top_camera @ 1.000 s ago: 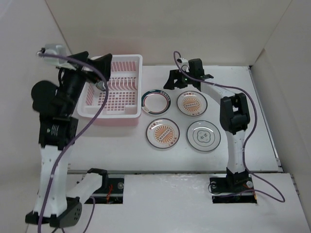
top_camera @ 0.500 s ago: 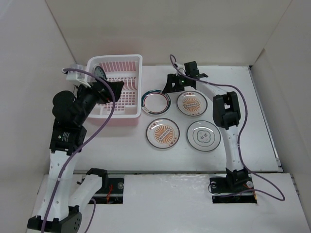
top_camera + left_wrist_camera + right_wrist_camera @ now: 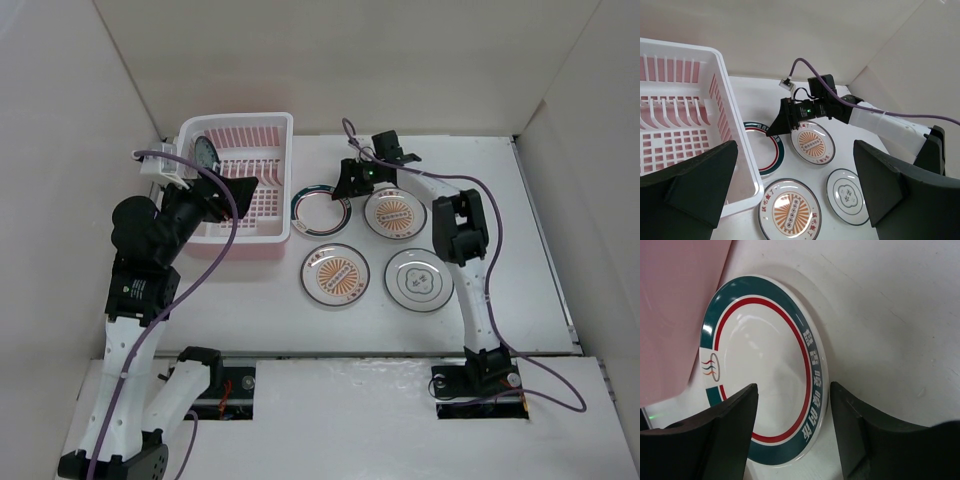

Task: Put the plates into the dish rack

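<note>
Plates, five in all. Loaded: one dark plate (image 3: pixel 207 152), upright at the far-left end of the dish rack (image 3: pixel 250 119). Outstanding, flat on the table (image 3: pixel 500 200): teal-rimmed plate (image 3: pixel 760 370), far sunburst plate (image 3: pixel 395 213), near sunburst plate (image 3: pixel 337 272), grey-patterned plate (image 3: pixel 419 279). Right gripper (image 3: pixel 792 389) poised at the teal-rimmed plate's edge, fingers spread, not pinching. Left gripper (image 3: pixel 232 190) over the rack, fingers spread, empty. Judged one fifth done.

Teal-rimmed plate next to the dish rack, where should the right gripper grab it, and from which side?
Probably the rim at its far right, the side away from the dish rack. The teal-rimmed plate lies flat with its left edge close to the rack's wall, so a grip fits poorly there. The right gripper hangs open by the free rim; one finger inside the lip, one outside.
</note>
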{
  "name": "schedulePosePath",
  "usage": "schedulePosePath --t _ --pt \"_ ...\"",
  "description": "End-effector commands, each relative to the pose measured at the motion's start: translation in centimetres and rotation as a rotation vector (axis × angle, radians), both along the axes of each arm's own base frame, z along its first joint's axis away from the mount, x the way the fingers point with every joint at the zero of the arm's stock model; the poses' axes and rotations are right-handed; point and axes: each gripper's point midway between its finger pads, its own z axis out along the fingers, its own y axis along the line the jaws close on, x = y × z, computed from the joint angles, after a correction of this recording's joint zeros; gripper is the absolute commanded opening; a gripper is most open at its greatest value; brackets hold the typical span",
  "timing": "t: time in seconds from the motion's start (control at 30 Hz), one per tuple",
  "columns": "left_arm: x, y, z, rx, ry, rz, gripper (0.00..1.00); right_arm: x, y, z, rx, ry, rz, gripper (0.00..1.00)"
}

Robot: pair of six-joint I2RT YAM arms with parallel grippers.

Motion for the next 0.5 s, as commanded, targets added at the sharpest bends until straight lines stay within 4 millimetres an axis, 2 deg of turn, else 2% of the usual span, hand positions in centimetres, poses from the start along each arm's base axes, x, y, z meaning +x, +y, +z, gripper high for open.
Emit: schedulePosePath --t 0.0,0.17,0.2,0.33,0.4,0.47 --pt "-0.8 -0.2 2.3 -0.003 -0.081 -0.021 1.0 -0.1 0.3 0.1 -0.008 -0.006 0.027 0.64" --pt "-0.9 -0.2 2.7 0.004 -0.094 -0.02 1.0 0.1 -0.1 -0.9 -0.041 -0.001 0.01 0.48" --pt "-0.9 -0.2 2.7 0.004 -0.094 -0.02 1.0 0.2 -0.2 -1.0 -0.048 -0.003 0.004 0.48" --pt "-0.1 -0.3 1.4 0.019 -0.056 -0.02 1.0 0.2 -0.8 -1.6 -0.054 0.016 -0.005 0.4" --pt "-0.1 -0.3 1.4 0.019 -0.056 -0.02 1.0 0.3 -0.9 -1.7 -0.061 0.014 -0.01 0.35" --pt "0.1 -0.2 1.0 0.02 -0.046 -0.011 1.0 0.5 -1.4 -2.0 -0.065 0.025 -0.019 0.27"
